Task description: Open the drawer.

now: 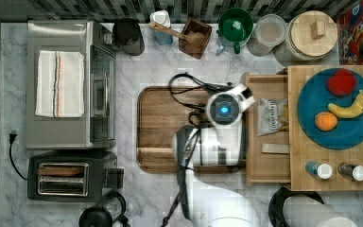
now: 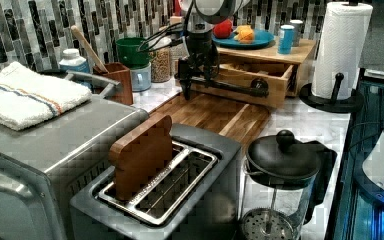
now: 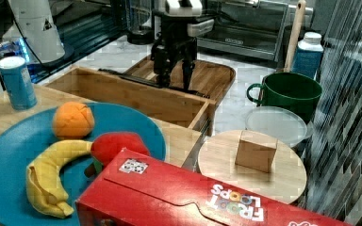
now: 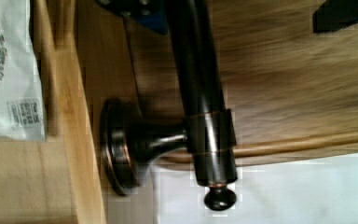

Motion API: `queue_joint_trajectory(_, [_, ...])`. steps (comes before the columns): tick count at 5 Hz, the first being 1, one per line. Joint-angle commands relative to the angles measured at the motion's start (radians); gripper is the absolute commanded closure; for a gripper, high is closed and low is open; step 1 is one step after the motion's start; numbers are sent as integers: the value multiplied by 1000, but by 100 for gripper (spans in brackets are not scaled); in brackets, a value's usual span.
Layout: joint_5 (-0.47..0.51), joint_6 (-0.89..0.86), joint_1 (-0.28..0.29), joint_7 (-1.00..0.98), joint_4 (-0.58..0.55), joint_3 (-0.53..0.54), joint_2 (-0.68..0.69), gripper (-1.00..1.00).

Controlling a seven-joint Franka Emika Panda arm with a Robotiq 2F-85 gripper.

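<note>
where marble counter (image 1: pixel 160 61) meets tiled wall, the drawer (image 1: pixel 267 163) sits open.

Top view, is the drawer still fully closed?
No, the drawer is pulled partway out from under the bamboo top, showing a white packet lying inside its tray.

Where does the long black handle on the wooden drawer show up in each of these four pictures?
Top view: the handle sits under the arm, along the drawer front, mostly covered.
Left view: handle runs across the drawer front, right of the end effector.
Right view: handle lies behind the drawer's far wall.
Wrist view: handle runs down the middle.
Shared landmark: the dark cutting board.
</note>
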Motion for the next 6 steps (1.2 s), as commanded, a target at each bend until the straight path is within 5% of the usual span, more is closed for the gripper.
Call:
queue_joint_trajectory(1, [-15,12,189,220,41,92,27,-100])
queue_joint_trajectory(6, [-9,13,199,216,41,82,27,-100])
